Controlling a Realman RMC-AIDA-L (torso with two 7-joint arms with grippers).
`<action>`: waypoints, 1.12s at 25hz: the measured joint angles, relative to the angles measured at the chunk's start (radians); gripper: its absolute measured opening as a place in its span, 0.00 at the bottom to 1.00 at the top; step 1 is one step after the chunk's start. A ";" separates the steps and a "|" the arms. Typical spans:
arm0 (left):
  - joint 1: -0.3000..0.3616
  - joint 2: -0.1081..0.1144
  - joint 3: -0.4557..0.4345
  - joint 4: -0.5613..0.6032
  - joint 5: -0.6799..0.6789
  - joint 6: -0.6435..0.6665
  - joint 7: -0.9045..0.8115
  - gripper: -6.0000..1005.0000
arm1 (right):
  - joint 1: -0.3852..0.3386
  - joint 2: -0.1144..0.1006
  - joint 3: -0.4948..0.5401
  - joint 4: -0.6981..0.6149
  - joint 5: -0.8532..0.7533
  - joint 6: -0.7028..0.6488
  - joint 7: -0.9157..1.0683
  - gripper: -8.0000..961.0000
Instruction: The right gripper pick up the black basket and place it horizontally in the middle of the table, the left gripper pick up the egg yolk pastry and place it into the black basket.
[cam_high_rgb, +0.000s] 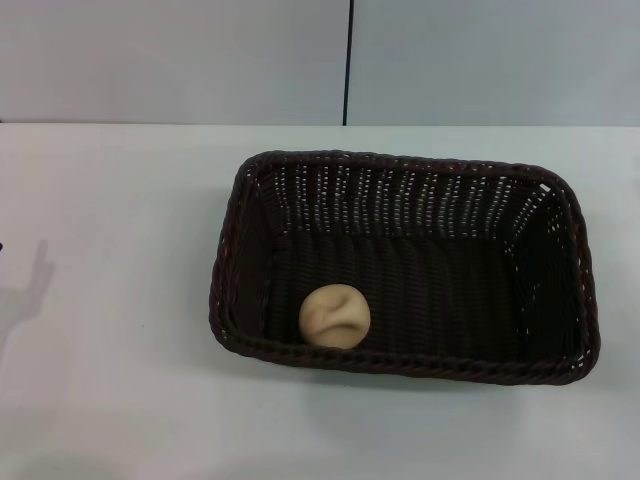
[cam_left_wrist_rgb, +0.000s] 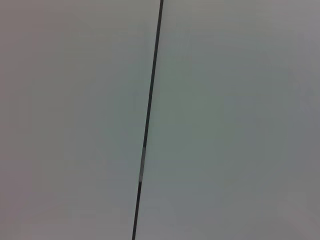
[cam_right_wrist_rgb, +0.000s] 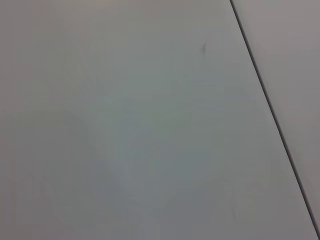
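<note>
Black basket (cam_high_rgb: 404, 268): rests lengthwise on the white worktop (cam_high_rgb: 110, 300), right of centre, open side up, whole rim visible.
Egg yolk pastry (cam_high_rgb: 335, 316): lies inside the basket on its floor, close against the near wall toward the left end; creased top faces up.
Left and right jaws: out of sight in every view, state unknown.
Wrist views: only pale wall panels (cam_left_wrist_rgb: 225, 120) split by a dark seam (cam_left_wrist_rgb: 149, 120).
</note>
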 joint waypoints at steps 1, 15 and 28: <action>-0.002 0.002 0.001 0.002 0.000 -0.011 0.002 0.80 | -0.002 0.000 0.000 0.003 -0.001 0.002 0.001 0.66; 0.001 -0.002 -0.022 -0.013 0.004 -0.051 0.040 0.80 | 0.012 0.000 0.007 -0.001 0.005 0.030 -0.003 0.66; -0.006 -0.001 -0.022 -0.045 0.010 -0.054 0.095 0.80 | 0.022 -0.001 0.016 0.004 0.007 0.034 -0.003 0.66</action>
